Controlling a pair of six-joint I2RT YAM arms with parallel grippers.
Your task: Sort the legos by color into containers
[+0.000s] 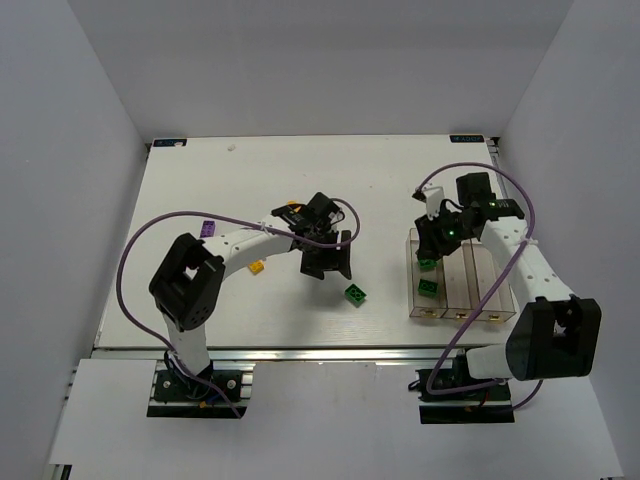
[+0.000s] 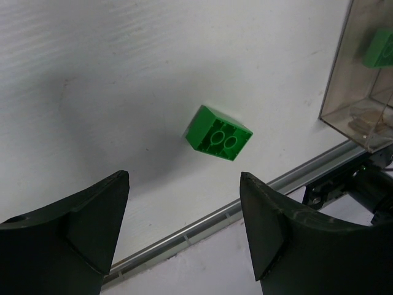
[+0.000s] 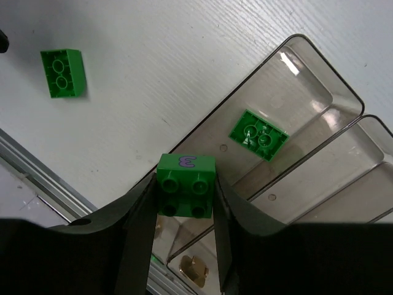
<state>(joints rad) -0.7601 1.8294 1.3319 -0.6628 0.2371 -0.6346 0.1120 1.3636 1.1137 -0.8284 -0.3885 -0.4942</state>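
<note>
A green lego (image 1: 355,293) (image 2: 218,133) (image 3: 62,73) lies upside down on the table, left of the containers (image 1: 470,270) (image 3: 319,67). My left gripper (image 1: 328,262) (image 2: 184,178) hangs just above and left of it, open and empty. My right gripper (image 1: 432,250) (image 3: 184,190) is opening around a green brick with a purple mark (image 3: 185,184) and holds it over the near end of the leftmost bin. One green brick (image 1: 428,288) (image 3: 258,134) lies in that bin. No lego sits in the neighbouring bin.
A yellow brick (image 1: 257,267) lies under the left forearm and a flat purple one (image 1: 207,229) lies further left. The table's front rail (image 2: 202,224) runs close in front of the green lego. White walls enclose the table on three sides.
</note>
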